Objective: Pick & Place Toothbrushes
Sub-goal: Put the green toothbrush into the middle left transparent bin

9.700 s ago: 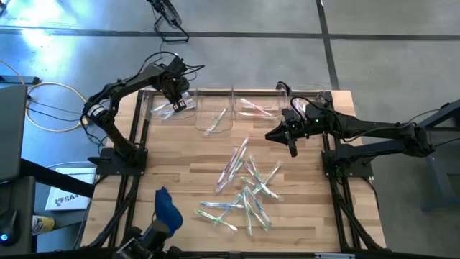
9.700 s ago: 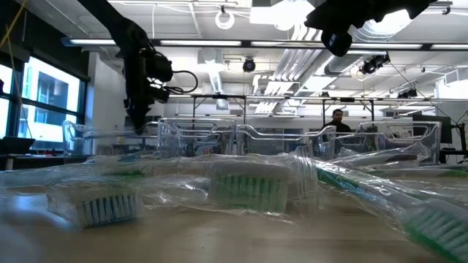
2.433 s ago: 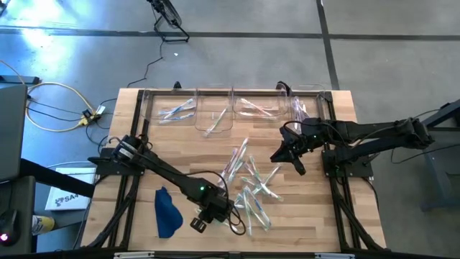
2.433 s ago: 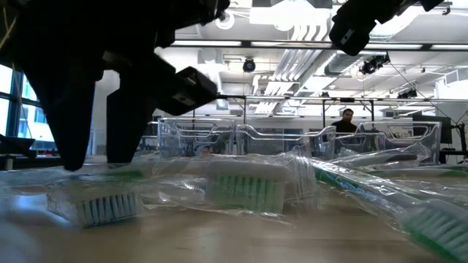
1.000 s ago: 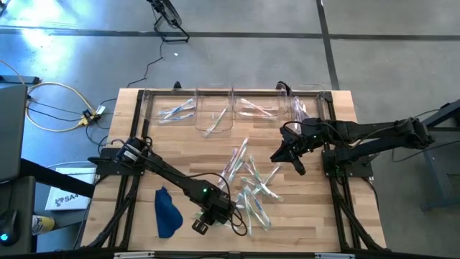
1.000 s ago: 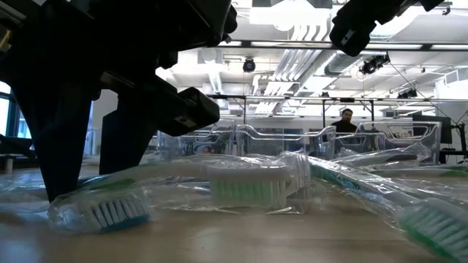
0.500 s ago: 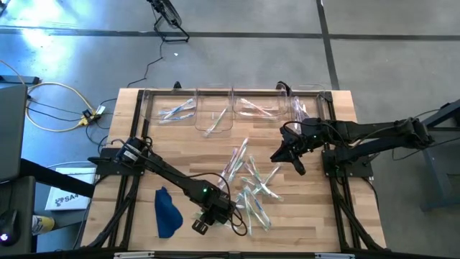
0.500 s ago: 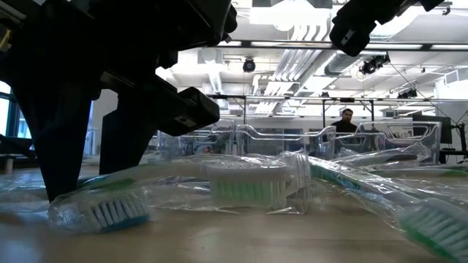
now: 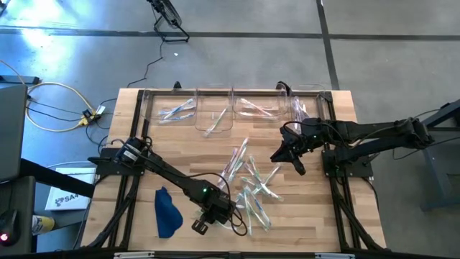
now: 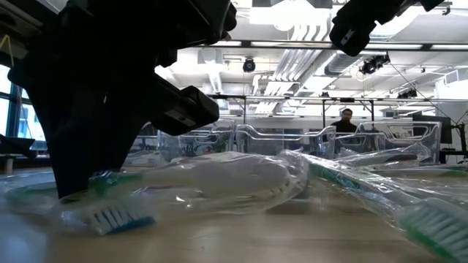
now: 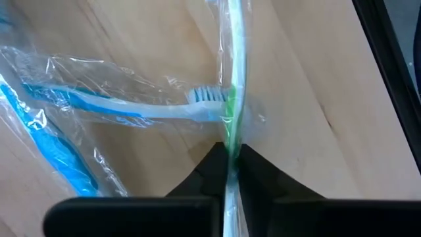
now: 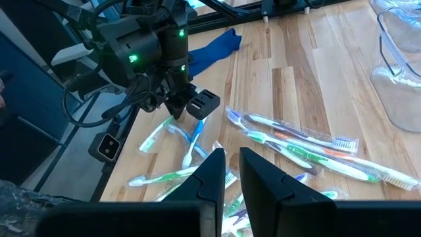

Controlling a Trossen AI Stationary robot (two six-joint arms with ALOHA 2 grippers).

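I have the left gripper [image 11: 231, 160] pinched on a slim green-handled toothbrush in a clear glossy wrapper [image 11: 234, 85] at the pile's near-left edge. It looks light and slippery; mid-handle seems safest. My right gripper [image 9: 292, 152] hovers closed, empty, above the table.

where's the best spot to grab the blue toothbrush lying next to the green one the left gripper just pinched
Take the blue toothbrush mid-handle, coming straight down from above with the fingers across its width. It lies flat on the table in a loose, glossy wrapper, so the stiff, narrow handle is probably the surest hold. Its bristle end meets the green toothbrush, on which the left gripper is shut, so grip away from there.
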